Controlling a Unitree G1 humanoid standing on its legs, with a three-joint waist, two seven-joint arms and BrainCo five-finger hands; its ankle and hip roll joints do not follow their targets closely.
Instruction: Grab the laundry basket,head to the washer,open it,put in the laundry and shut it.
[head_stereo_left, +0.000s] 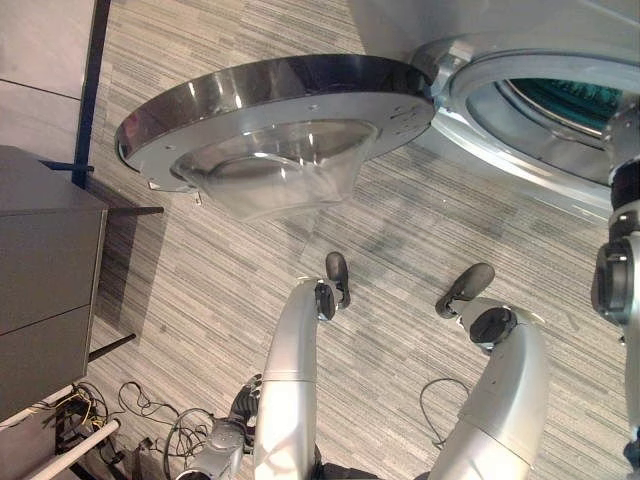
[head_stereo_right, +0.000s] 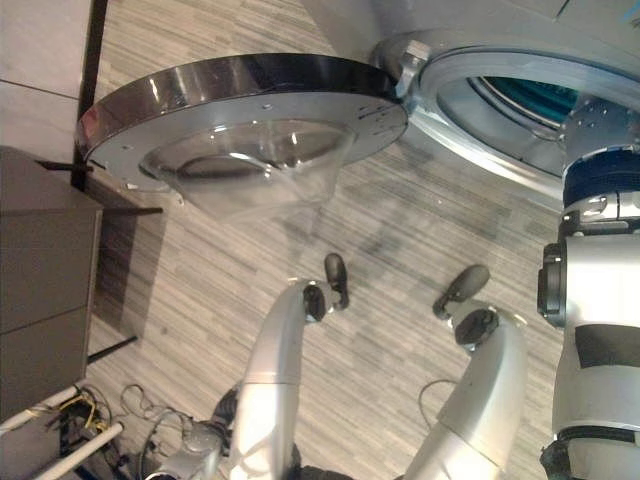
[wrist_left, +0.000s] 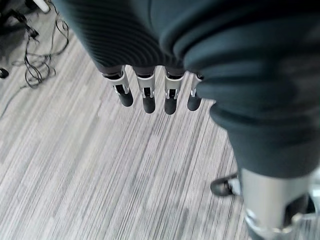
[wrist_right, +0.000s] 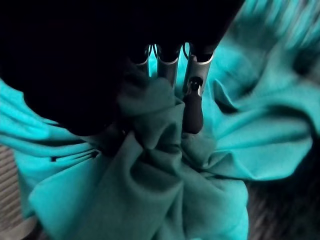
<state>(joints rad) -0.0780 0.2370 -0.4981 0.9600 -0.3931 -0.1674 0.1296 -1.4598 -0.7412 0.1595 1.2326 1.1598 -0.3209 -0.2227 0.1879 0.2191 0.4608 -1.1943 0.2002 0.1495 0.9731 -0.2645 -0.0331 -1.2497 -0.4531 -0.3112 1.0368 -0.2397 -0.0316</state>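
Grey striped carpet floor (head_stereo_left: 420, 250) is spreading across the scene under the head camera. At the far left, a dark grey cabinet (head_stereo_left: 45, 270) is standing on the floor, with a tangle of thin cables (head_stereo_left: 120, 415) lying beside its near corner. Further right, the washer door (head_stereo_left: 270, 130) is hanging wide open, a round silver ring with a clear bowl-shaped window bulging toward the floor. It is joining the washer (head_stereo_left: 520, 100) at a hinge on the left edge of the round opening. Inside that opening, at the far right, teal laundry (head_stereo_left: 570, 100) is lying in the drum.

The left hand (wrist_left: 150, 92) is hanging low by the robot's side over the floor, seen in its own wrist view. Its fingers are hanging straight and relaxed in a row, touching nothing.

The right arm is reaching up at the right edge of the scene, toward the washer opening. In the right wrist view, the right hand (wrist_right: 192, 107) is sitting amid the teal laundry, which is bunching in folds all round it. One dark-tipped finger is lying against a fold of the cloth. Whether the fingers are pinching the cloth or are loose cannot be told, as shadow and fabric are hiding most of them.
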